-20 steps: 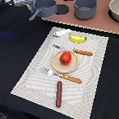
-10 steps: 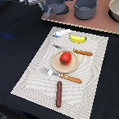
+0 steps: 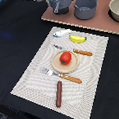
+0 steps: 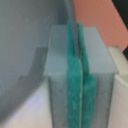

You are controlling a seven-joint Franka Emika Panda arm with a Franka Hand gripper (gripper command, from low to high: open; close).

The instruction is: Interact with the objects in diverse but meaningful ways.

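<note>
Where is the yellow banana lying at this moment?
In the exterior view, the yellow banana lies near the far edge of the striped placemat, just to the exterior view's right of the white-and-blue fish piece and beyond the red tomato.

Striped placemat on black table, tan plate, fork, two grey pots on wooden board
</note>
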